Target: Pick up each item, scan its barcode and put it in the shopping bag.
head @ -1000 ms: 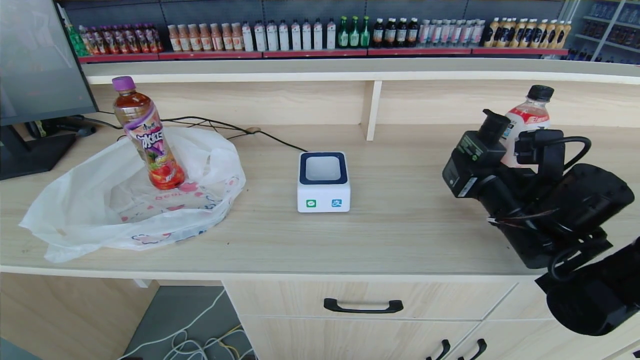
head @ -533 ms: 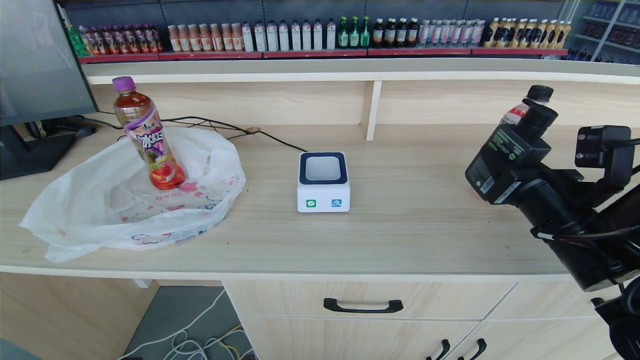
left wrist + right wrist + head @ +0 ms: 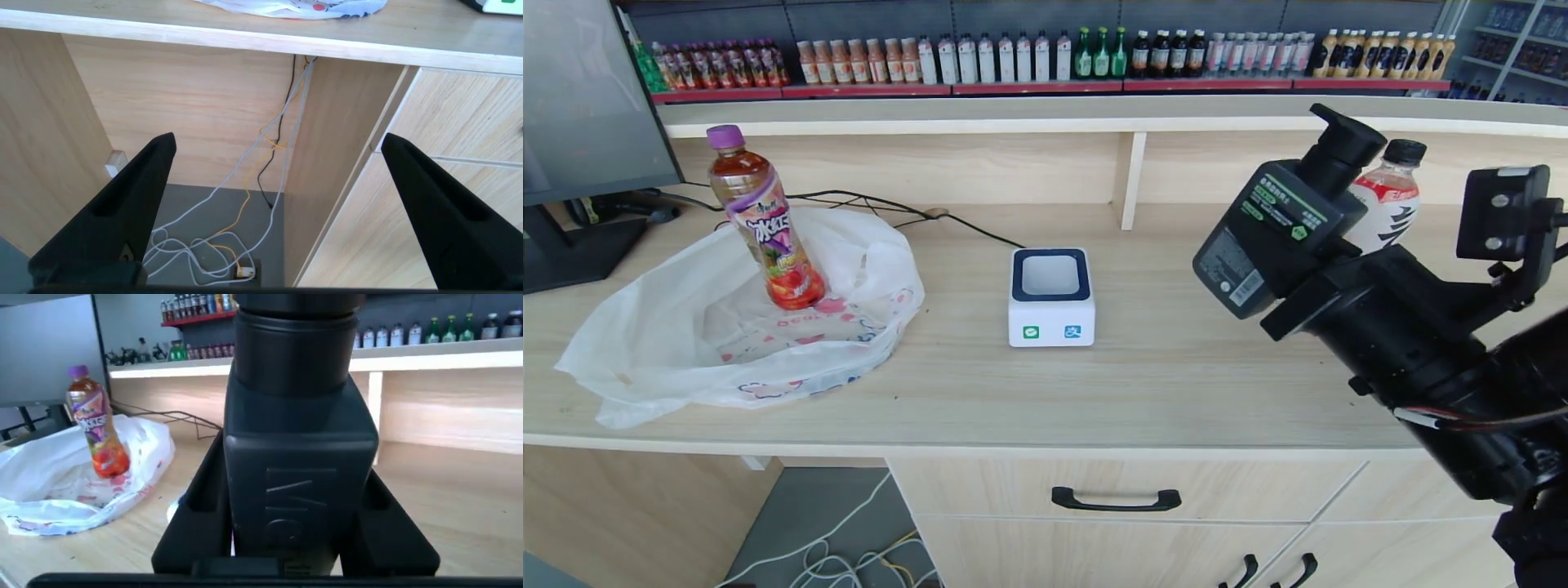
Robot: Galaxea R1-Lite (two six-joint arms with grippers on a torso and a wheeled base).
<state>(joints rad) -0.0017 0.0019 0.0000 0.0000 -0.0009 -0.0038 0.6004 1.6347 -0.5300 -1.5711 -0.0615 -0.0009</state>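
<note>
Head view – right end effector clamped on black bottle, tilted in air right of scanner, tea bottle upright in shopping bag – left end effector spread wide below surface.

Light wood counter across room, long and pale-grained. Raised ledge along counter's far edge, upright divider panel beneath it. Behind counter, dark wall shelving with red edge strip, row of bottled drinks along it. More shelving beyond counter's right end. Dark monitor at counter's left end, black cable trailing from it. Drawers with black handles in counter front. Open bay under counter's left part, loose cables on grey floor.
</note>
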